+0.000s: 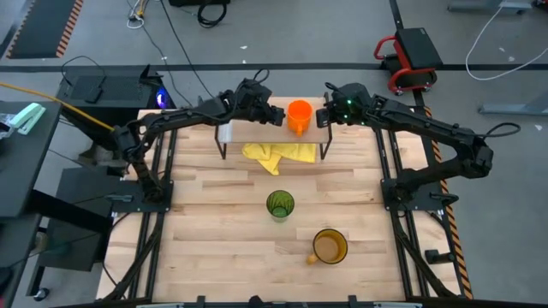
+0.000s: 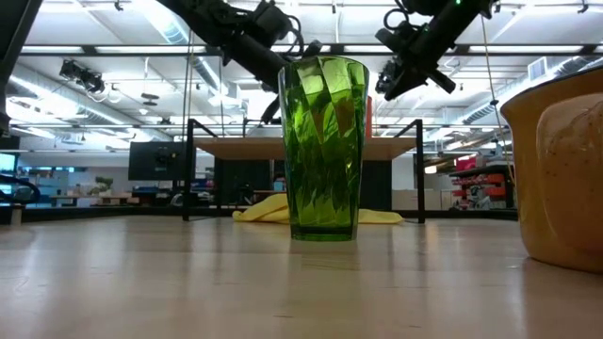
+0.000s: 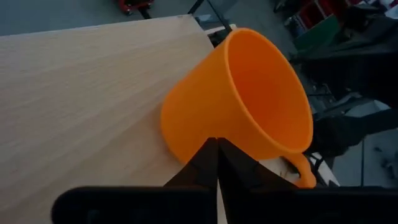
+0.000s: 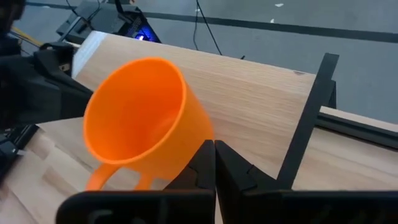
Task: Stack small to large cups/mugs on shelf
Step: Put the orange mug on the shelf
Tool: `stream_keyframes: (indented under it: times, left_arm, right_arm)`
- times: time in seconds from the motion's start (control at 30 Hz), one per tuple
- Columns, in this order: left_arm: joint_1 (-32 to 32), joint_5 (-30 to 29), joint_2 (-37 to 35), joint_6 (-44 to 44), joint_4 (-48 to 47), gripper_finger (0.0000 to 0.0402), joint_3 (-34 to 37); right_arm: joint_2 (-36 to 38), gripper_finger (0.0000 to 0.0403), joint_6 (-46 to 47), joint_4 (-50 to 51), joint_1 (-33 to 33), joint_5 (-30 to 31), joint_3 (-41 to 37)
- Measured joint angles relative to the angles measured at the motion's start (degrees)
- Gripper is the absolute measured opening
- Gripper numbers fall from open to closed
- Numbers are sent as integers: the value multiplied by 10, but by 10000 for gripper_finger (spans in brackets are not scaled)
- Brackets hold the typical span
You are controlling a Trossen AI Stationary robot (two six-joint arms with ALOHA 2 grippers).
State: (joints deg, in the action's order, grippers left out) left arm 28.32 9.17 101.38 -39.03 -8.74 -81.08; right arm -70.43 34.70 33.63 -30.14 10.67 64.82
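We've got both grippers up at the shelf (image 1: 257, 130), one on each side of the orange mug (image 1: 299, 115). The left gripper (image 1: 278, 115) has its fingers pinched together with nothing in them, tips just beside the mug's left wall; whether they actually touch it we can't tell. The right gripper (image 1: 323, 117) is pinched together the same way, empty, close on the mug's right side.

The orange mug stands on the shelf's light plank top, toward its right end. It's plain matte orange, flaring wider toward the rim, with a small loop handle (image 3: 303, 175), and it's empty inside.

A crumpled yellow cloth (image 1: 278, 156) lies on the table under the shelf, sticking out on the near side. Nearer to us, around the table's middle, the green tumbler (image 1: 280, 204) stands upright, ribbed, see-through and empty. Nearer still and a bit right sits the amber mug (image 1: 330, 246), upright, also empty, well apart from the shelf.
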Motion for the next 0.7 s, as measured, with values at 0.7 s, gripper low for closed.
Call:
stream_keyframes:
  times: [0.7]
  left_arm:
    - [-9, 6, 14, -27, 75, 7, 0]
  right_arm:
    - [0, 2, -15, -4, 0, -2, 0]
